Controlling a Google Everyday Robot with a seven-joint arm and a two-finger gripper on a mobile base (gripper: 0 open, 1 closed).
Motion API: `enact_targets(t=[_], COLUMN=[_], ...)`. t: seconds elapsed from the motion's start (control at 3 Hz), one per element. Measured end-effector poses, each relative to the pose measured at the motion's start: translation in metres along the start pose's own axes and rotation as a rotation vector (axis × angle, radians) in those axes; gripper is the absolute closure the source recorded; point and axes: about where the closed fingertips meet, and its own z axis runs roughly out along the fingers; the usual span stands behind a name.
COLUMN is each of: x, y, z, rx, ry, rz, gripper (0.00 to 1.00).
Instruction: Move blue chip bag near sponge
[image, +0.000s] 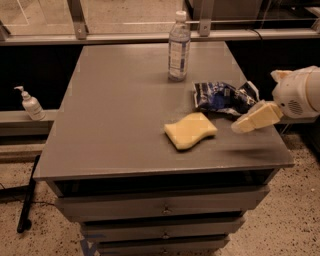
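Note:
The blue chip bag (221, 97), crinkled dark-blue foil with white patches, lies on the grey table (120, 115) at the right, just behind and right of the sponge. The sponge (190, 130) is pale yellow with wavy edges and lies flat at the front centre-right, a small gap from the bag. My gripper (257, 102) hovers at the table's right edge, just right of the bag and clear of it. It is open and holds nothing. One cream finger (255, 119) points down-left toward the sponge.
A clear plastic water bottle (179, 46) stands upright at the back centre of the table. A white pump dispenser (31, 104) stands on a low ledge left of the table. Drawers (160, 207) sit below the tabletop. A railing runs behind the table.

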Motion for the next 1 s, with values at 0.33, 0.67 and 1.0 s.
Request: enact_targets(t=[0.33,0.67,1.0], x=[0.016,0.035,0.055], y=[0.008,0.024,0.025], z=[-0.033,-0.083,-0.121], rx=[-0.037,-0.083,-0.038], ry=[-0.093,-0.227,-0.26], rz=[0.024,0.036,0.029], gripper=[0.0,0.0,0.0])
